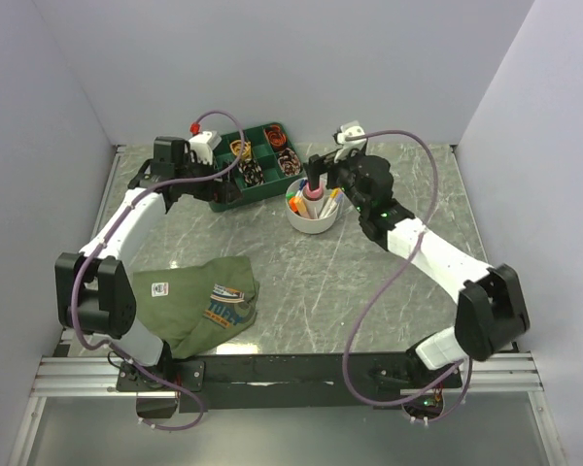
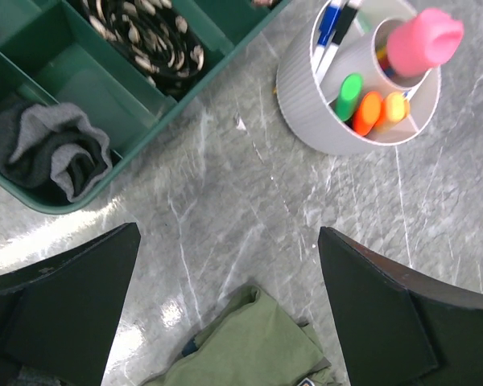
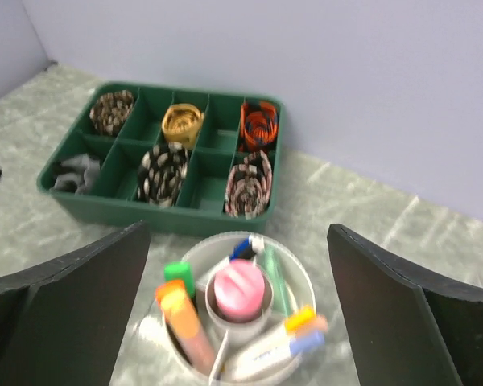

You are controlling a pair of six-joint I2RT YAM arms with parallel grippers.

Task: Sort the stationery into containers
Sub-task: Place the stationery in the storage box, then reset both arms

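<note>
Grey marbled table [image 1: 369,282], pale walls [image 1: 272,58] round it. Folded olive shirt [image 1: 189,301] lies near-left. The green tray [image 3: 145,215] of coils sits at the back, with the white cup [image 2: 306,112] just right of it. Your right gripper [image 3: 238,227] hovers over the cup, fingers spread, holding nothing. Your left gripper [image 2: 229,233] is spread too, over bare table beside the tray. Stationery [image 2: 369,112] sits in the cup's outer pockets: orange, green, blue. Pink marker [image 3: 238,285] stands upright in the central tube.

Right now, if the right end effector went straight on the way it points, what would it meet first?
Can't be told from here. Depth is unclear ahead of the open right end effector in its wrist view.
</note>
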